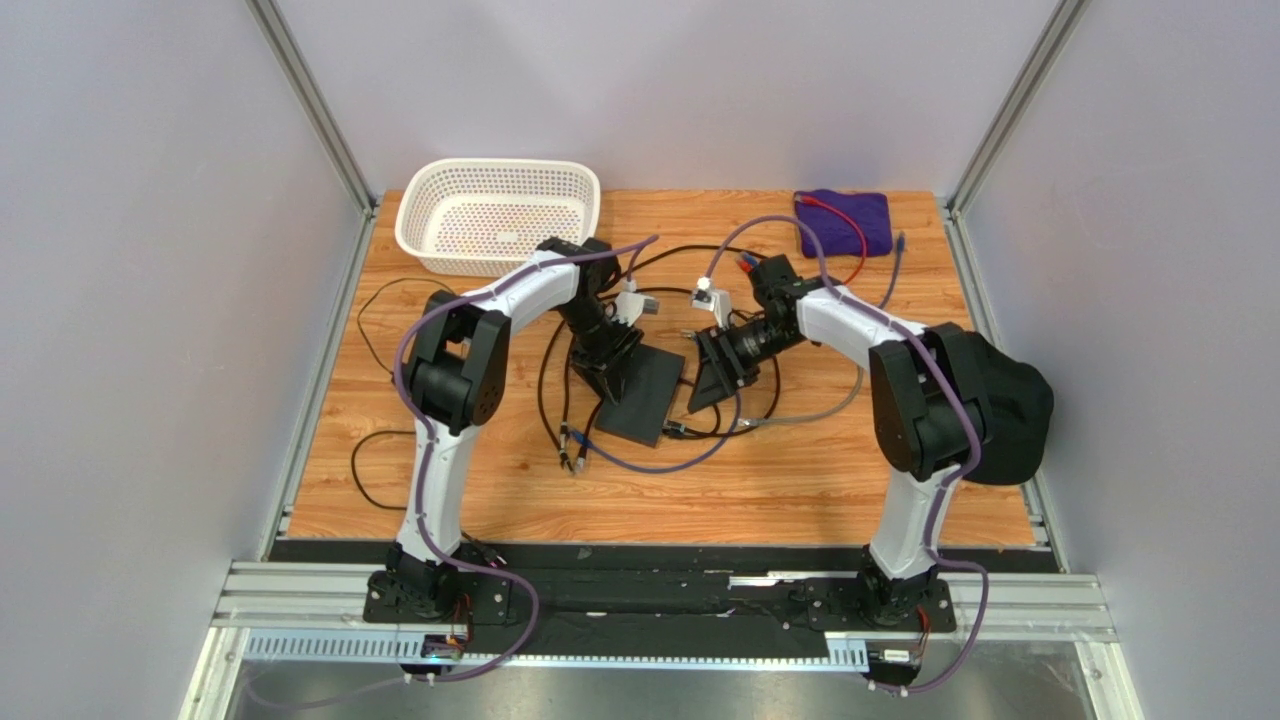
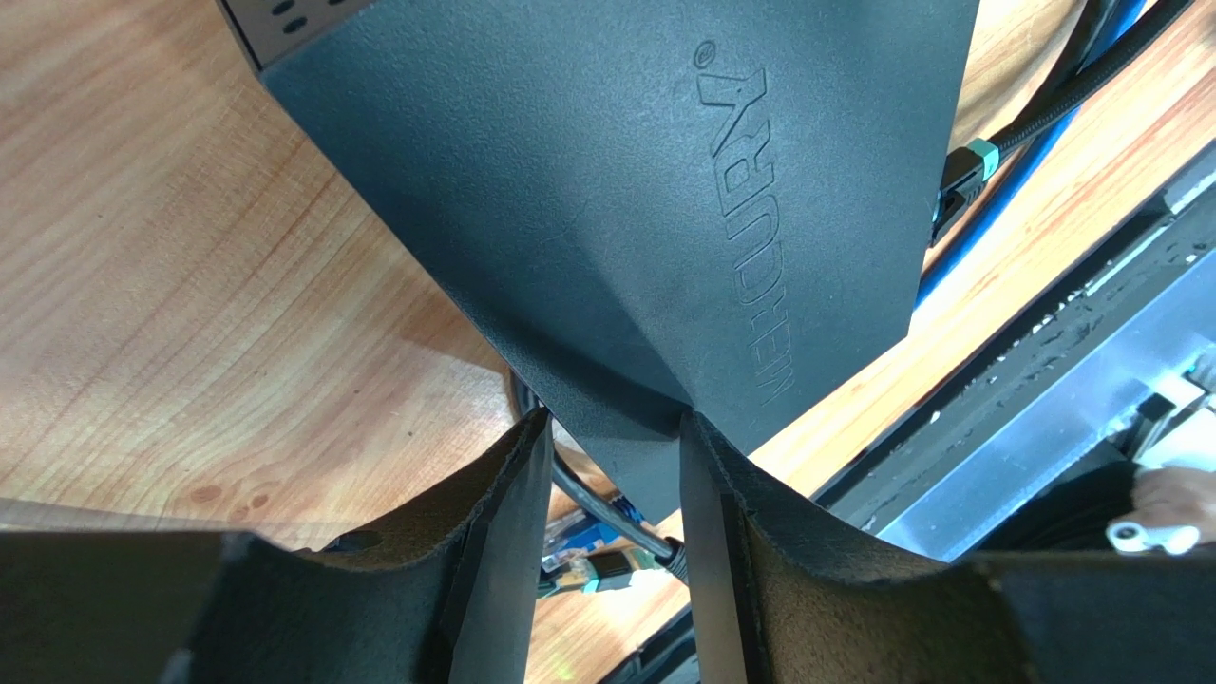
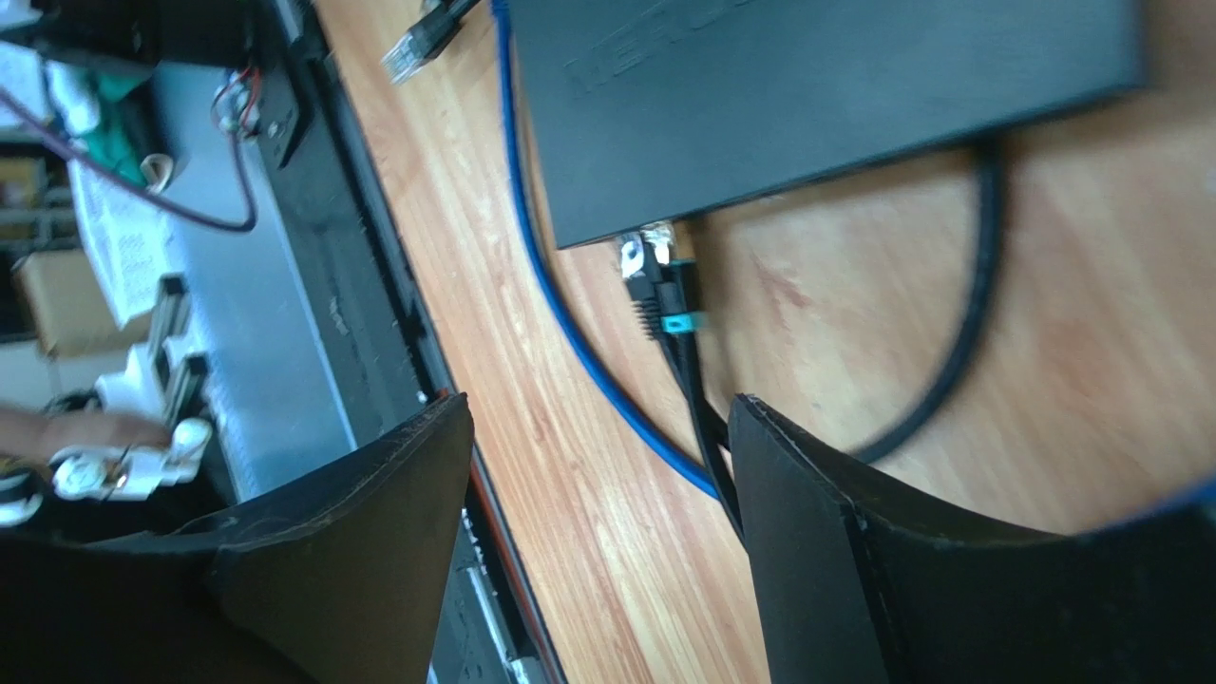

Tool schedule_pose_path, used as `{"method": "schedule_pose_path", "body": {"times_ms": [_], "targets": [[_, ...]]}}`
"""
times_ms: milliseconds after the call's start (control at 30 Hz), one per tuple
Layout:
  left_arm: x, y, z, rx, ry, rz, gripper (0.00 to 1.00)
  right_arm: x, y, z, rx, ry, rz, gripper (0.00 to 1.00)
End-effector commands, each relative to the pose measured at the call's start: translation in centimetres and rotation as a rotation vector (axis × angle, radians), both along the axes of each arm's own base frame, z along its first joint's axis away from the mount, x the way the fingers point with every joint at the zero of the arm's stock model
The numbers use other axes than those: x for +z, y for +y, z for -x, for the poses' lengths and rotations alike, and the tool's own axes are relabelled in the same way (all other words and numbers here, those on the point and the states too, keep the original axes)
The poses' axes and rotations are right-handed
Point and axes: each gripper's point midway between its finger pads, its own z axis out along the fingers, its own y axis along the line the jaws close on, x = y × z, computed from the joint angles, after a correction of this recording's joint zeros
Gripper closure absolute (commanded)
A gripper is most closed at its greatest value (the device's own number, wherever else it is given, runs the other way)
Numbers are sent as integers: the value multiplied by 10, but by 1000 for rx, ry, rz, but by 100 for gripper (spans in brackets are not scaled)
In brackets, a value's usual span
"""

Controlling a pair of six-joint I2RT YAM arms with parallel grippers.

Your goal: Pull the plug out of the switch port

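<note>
Two robot arms work a wooden surface (image 1: 842, 480). The left claw (image 2: 614, 442) pinches one corner of the matte-black switch (image 2: 614, 185), which lies mid-surface between the arms. The right claw (image 3: 600, 413) hangs spread just beside the switch's socket edge, gripping nothing. A black cable (image 3: 702, 413) runs beneath its gap to the plug (image 3: 660, 278) at the port; whether the plug is fully seated cannot be told. A blue cable (image 3: 564, 328) trails alongside. At the far edge sit a white basket (image 1: 496, 165) and a purple cloth (image 1: 842, 222).
</note>
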Motion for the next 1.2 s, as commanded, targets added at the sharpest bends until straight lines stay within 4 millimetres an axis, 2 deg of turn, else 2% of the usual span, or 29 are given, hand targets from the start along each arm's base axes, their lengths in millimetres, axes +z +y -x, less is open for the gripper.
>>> {"method": "schedule_pose_path", "body": {"times_ms": [0, 133, 333, 467, 900, 1167], "targets": [[-27, 10, 1, -14, 13, -78, 53, -1, 16, 16, 114, 51, -90, 29], [-31, 13, 3, -18, 17, -95, 54, -19, 22, 19, 123, 69, -74, 29], [-35, 16, 6, -18, 28, -113, 53, -39, 30, 9, 71, 76, -73, 36], [-37, 17, 8, -21, 35, -114, 53, -54, 33, 5, 45, 100, -69, 37], [-37, 17, 7, -23, 35, -110, 53, -81, 39, 7, 52, 127, -43, 40], [-37, 17, 7, -26, 31, -112, 53, -90, 39, 12, 76, 138, -24, 53]]}}
